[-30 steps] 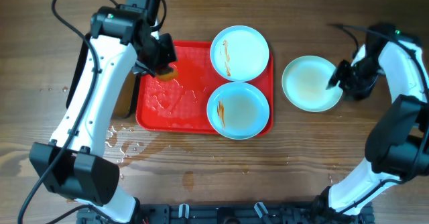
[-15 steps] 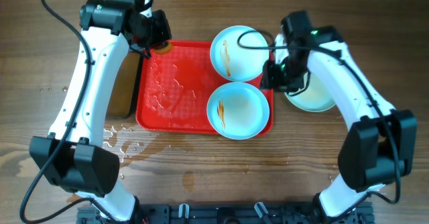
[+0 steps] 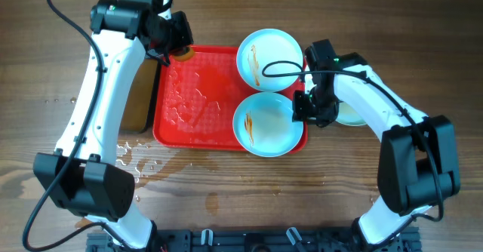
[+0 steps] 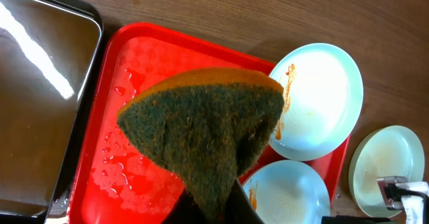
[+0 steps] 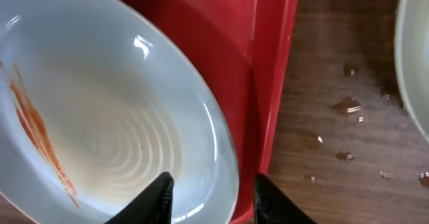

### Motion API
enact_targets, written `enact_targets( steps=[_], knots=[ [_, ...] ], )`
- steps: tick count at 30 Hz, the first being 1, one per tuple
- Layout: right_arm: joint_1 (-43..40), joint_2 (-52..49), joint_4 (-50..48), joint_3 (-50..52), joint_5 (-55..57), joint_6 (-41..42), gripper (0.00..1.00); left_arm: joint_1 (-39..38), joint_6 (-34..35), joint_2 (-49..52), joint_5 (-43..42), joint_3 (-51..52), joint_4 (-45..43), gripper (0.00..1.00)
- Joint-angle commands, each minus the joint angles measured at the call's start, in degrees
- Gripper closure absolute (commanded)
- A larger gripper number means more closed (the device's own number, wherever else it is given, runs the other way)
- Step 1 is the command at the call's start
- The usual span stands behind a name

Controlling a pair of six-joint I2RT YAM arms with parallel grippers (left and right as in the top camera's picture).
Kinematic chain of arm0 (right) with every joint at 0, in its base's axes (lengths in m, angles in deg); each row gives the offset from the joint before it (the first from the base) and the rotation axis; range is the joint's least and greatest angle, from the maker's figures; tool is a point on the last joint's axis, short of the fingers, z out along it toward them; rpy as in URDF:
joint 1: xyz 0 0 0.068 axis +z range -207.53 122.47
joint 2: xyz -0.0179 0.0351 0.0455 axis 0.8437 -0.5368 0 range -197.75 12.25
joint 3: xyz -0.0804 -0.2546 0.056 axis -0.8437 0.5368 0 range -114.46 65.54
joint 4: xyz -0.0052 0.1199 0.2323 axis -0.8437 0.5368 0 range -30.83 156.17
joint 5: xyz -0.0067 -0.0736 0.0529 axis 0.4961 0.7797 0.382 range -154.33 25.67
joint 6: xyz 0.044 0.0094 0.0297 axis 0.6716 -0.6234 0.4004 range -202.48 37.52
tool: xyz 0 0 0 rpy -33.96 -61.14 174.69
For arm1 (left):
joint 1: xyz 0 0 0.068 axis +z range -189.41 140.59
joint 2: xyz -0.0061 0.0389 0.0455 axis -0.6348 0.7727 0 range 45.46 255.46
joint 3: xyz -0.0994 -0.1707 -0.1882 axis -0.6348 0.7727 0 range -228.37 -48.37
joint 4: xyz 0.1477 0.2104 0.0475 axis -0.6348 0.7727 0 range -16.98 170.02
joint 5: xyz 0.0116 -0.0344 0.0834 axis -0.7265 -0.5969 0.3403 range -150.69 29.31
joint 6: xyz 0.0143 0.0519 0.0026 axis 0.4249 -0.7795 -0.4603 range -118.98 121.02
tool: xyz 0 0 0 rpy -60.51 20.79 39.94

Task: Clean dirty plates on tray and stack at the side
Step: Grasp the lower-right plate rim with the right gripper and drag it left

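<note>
The red tray (image 3: pixel 189 101) holds two plates streaked with orange sauce, a far one (image 3: pixel 269 58) and a near one (image 3: pixel 268 124). A third plate (image 3: pixel 352 116) lies on the table right of the tray, partly hidden by my right arm. My left gripper (image 3: pixel 179 50) is over the tray's far left corner, shut on a green-and-orange sponge (image 4: pixel 208 130). My right gripper (image 3: pixel 304 109) is open, and its fingers (image 5: pixel 214 196) straddle the near plate's (image 5: pixel 114 117) right rim beside the tray edge (image 5: pixel 268 83).
A black pan (image 4: pixel 40 83) with brownish liquid sits left of the tray, mostly under my left arm in the overhead view (image 3: pixel 138 105). The tray floor is wet. Water drops lie on the wood near the tray's front left (image 3: pixel 136 158).
My right arm swung left from the third plate to the near plate's right rim. My left gripper carried the sponge to the tray's far left corner, then held still.
</note>
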Motion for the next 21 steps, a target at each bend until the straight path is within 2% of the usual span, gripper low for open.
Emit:
enact_targets(
  steps=[1,7,13,18,20,21],
  knots=[
    [0.13,-1.40,-1.64,1.81,1.33,0.13,0.61,0.15,-1.33,0.44,0.17,-1.11,0.37,0.96],
    [0.83,-3.21,-3.08,3.91,1.31,-0.20,0.71,0.15,-1.33,0.44,0.37,-1.11,0.79,0.96],
    [2.64,-3.76,-3.17,3.34,-2.12,-2.97,0.96,0.15,-1.33,0.44,0.37,-1.11,0.79,0.96],
    [8.68,-3.76,-4.04,-0.46,-2.05,-0.24,0.96,0.15,-1.07,0.44,0.35,-1.11,0.81,0.96],
    [10.49,-3.76,-5.86,-2.21,-0.94,3.67,0.96,0.15,-1.07,0.44,0.35,-1.11,0.90,0.96],
    [11.72,-3.76,-9.70,-3.41,-0.55,8.33,0.96,0.15,-1.09,0.44,0.37,-1.11,1.03,0.96]
  ],
)
